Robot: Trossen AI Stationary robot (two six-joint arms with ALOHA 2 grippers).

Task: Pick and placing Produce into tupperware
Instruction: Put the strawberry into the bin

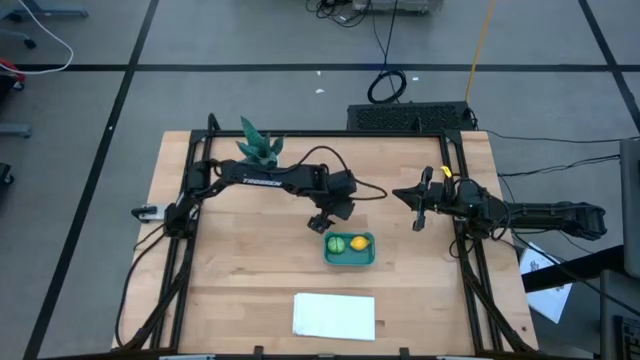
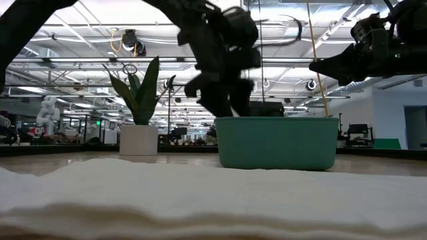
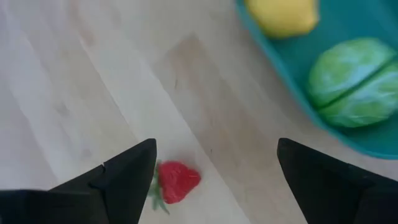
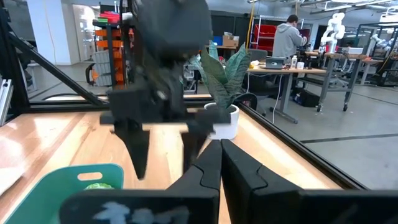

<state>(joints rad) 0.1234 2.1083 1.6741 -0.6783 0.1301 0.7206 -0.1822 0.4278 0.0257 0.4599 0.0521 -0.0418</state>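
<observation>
The teal tupperware point(image 1: 350, 262) stands on the wooden table with the round green piece point(image 1: 337, 243) and the yellow lemon point(image 1: 359, 242) inside it. The red strawberry point(image 3: 179, 180) lies on the bare wood just outside the tupperware's wall point(image 3: 280, 68). In the high view my arm hides it. My left gripper point(image 3: 216, 149) hovers open over the strawberry, which shows close beside one finger, at the tupperware's far left corner point(image 1: 320, 222). My right gripper point(image 1: 418, 212) is shut and waits in the air to the tupperware's right and farther back.
A flat white rectangle point(image 1: 334, 315) lies near the table's near edge, in front of the tupperware. A potted green plant point(image 1: 260, 148) stands at the far left. Black frame rails run along the table's sides. Bare wood lies left of the tupperware.
</observation>
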